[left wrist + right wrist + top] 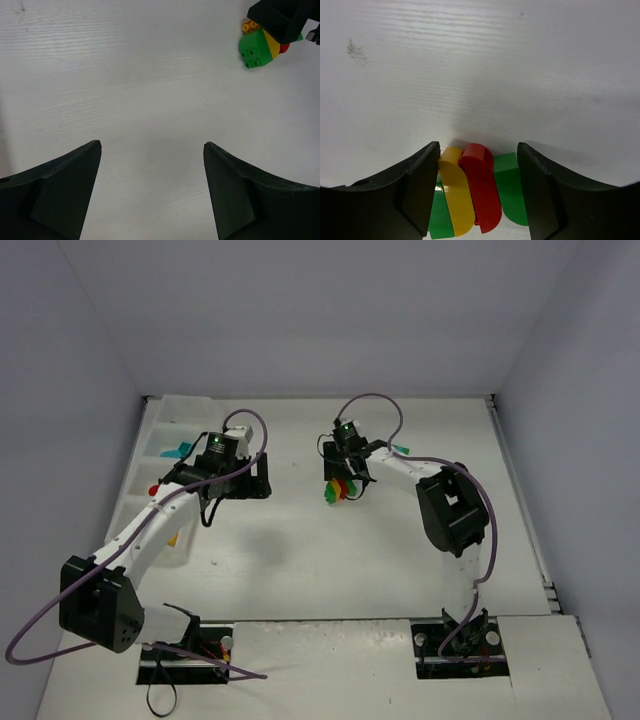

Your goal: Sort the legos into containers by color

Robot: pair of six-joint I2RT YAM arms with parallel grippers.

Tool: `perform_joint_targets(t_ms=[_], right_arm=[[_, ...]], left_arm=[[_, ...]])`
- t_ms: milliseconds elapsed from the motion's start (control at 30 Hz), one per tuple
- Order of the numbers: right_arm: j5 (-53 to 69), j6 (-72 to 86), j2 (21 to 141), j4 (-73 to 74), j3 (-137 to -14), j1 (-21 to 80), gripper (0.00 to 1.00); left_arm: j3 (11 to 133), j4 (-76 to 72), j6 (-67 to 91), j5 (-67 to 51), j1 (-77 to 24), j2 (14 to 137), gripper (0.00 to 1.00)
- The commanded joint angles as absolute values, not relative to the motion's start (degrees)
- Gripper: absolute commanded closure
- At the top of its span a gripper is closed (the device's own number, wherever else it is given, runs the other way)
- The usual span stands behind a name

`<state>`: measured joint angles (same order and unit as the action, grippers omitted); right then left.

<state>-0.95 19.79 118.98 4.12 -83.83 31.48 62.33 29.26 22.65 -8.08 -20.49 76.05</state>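
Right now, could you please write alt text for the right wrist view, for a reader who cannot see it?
The right gripper presses its two black fingers against either side of a lego clump, yellow, red and green pieces packed side by side. It sits on a white table with a faint smudge at upper left.

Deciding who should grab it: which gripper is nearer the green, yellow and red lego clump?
Right. The right gripper straddles the lego clump, jaws on either side; the left gripper hangs open to its left, well apart.
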Motion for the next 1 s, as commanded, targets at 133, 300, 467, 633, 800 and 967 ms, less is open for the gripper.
perform_joint_targets(t_ms=[133,300,467,633,800,967], right_arm=[[-4.5,28.9,111.8,6.6,-82.3,33.3,0.42],[-4.2,25.6,109.7,6.9,-82.8,33.7,0.1],[-4.3,19.8,107.3,7.3,-83.8,33.7,0.0],[-6.4,4.1,98.5,0.4,-79.6,33.6,0.0],[0.6,-19.6,101.1,10.7,-80.9,33.5,0.0],[2.1,-24.8,101.7,16.3,-78.5,33.7,0.0]], left_arm=[[65.6,25.7,23.1,-9.6,-21.4,76.6,0.23],[66.1,25.8,22.6,-9.4,-21.4,76.6,0.23],[66.3,25.9,22.5,-9.2,-21.4,76.6,0.23],[66.0,26.3,21.4,-8.6,-21.4,74.8,0.23],[65.7,26.6,20.0,-8.0,-21.3,73.0,0.23],[64.2,26.5,19.2,-7.2,-21.3,71.1,0.23]])
